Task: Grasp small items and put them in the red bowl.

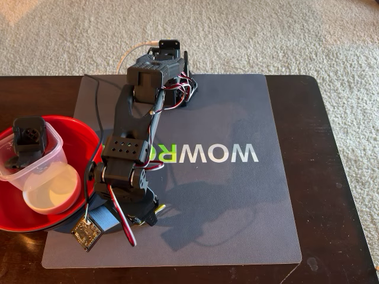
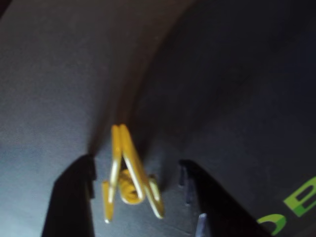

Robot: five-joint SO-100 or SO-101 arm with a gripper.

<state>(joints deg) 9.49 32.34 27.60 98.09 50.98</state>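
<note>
Tiny yellow wire spring clip (image 2: 129, 177) is held above the grey mat (image 2: 59, 74), between the fingertips | black two-finger gripper (image 2: 136, 190) is carrying it | long axis is pointing away from the wrist.

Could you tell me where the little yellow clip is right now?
In the wrist view the yellow clip is held above the grey mat, low and left of centre, between the two fingers of the claw.

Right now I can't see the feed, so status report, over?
Fingers holding yellow clip above mat. Red bowl holds three items. Path clear.
</note>
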